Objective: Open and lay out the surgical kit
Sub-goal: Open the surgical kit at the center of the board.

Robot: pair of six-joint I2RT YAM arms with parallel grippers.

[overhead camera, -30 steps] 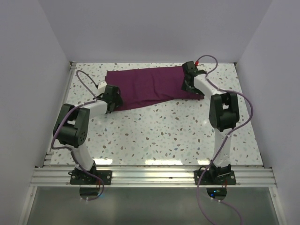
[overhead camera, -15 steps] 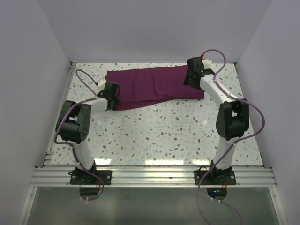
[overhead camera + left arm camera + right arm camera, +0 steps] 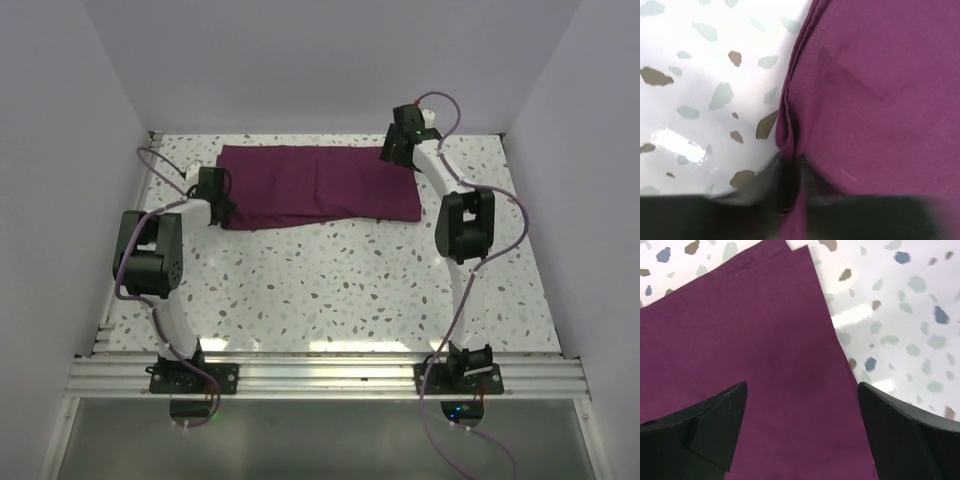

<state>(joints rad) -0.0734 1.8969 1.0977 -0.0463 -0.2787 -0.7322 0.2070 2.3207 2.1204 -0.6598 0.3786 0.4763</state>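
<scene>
The surgical kit (image 3: 320, 185) is a folded maroon cloth wrap lying flat across the far part of the speckled table (image 3: 330, 285). My left gripper (image 3: 222, 200) sits at the wrap's left end. In the left wrist view the left gripper (image 3: 790, 192) is shut on a pinched fold of the cloth's edge (image 3: 787, 125). My right gripper (image 3: 392, 155) hovers over the wrap's far right corner. The right wrist view shows the right gripper (image 3: 801, 387) open, its dark fingers (image 3: 720, 420) spread above the cloth (image 3: 755, 345), holding nothing.
White walls close in the table on the left, back and right. A metal rail (image 3: 320, 375) runs along the near edge, with both arm bases on it. Purple cables loop off each arm.
The left gripper has shut on the wrap's left edge and drawn it leftward, so the cloth now lies straighter. The right gripper has moved toward the far side, over the wrap's back right corner.
</scene>
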